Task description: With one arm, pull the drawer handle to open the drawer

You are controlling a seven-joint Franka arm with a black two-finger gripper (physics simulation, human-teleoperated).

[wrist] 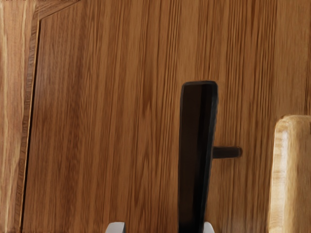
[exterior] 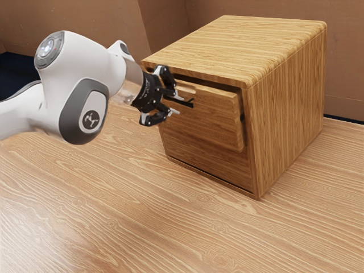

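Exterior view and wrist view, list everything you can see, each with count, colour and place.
cabinet: one, light oak wood, on the table toward the exterior view's right
top drawer: one, same oak, pulled partly out of the cabinet's front
drawer handle: one, black bar, on the top drawer's front
lower front panel: one, oak, under the top drawer, flush with the cabinet
table: one, wood grain, under everything
wall: brown, behind the cabinet
arm: one, white and grey, coming in from the exterior view's left
gripper: one, black, open, its fingers either side of the drawer handle
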